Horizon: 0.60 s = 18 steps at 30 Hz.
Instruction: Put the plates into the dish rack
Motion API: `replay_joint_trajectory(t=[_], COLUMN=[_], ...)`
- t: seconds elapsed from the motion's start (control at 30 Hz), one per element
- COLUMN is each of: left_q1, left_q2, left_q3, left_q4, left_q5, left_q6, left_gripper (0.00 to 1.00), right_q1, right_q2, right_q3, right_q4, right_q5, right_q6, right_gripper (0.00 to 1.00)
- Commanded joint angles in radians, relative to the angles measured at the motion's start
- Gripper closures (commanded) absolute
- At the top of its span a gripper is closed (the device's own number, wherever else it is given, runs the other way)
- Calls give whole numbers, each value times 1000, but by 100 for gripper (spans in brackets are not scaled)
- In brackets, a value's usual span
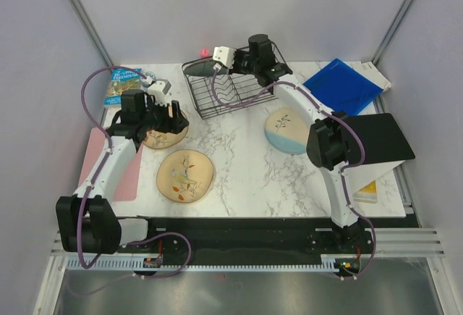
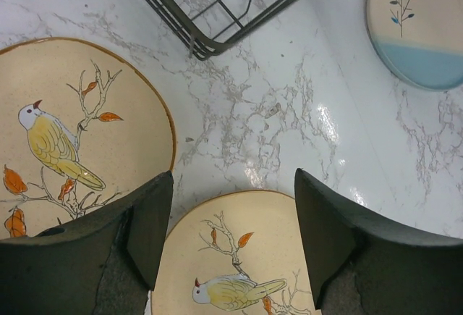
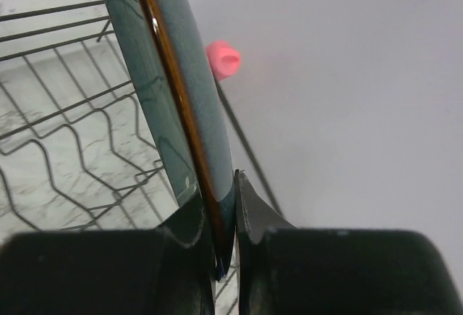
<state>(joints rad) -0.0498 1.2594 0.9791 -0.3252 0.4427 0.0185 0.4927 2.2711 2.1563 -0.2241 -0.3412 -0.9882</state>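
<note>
The table top [image 2: 304,112] is shining like polished white marble with grey veins, throwing back glare. The dish rack [image 2: 217,18] is showing thin dark wire, smooth and metal-looking. The first tan plate [image 2: 87,127] and the second tan plate [image 2: 246,257] are looking like glazed ceramic with a soft satin sheen, and the cream-and-blue plate [image 2: 419,32] is looking equally smooth. The teal plate [image 3: 159,112] is gleaming with a glossy glaze. The left gripper [image 2: 233,213] is showing matt, dark, slightly grainy fingers [image 2: 347,250], seemingly plastic.
</note>
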Motion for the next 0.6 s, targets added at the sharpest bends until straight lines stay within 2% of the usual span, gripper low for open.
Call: replay_joint_trajectory(t=[0.0,0.17,0.3,0.47,0.57], left_q1=[1,1,1,1,-10], left_q2=[44,87,103,121,129], left_q3=[3,6,-3,9,13], left_q4=[37,32,35,46,127], left_q5=[-15,10,34,16,5], left_q6=[-20,6,-5,-8,-35], left_gripper=[26,26,26,28,28], right_q1=[-35,-57,-75,-74,-74], right_q2=[-22,25,132,197,225], right_q3=[165,261,349,355,370], right_q4=[272,258,278,348,379], right_q5=[-84,-117,-117,-119,-108], right_q6=[-50,-55,-53,-32,-9], right_gripper=[100,100,100,100,100])
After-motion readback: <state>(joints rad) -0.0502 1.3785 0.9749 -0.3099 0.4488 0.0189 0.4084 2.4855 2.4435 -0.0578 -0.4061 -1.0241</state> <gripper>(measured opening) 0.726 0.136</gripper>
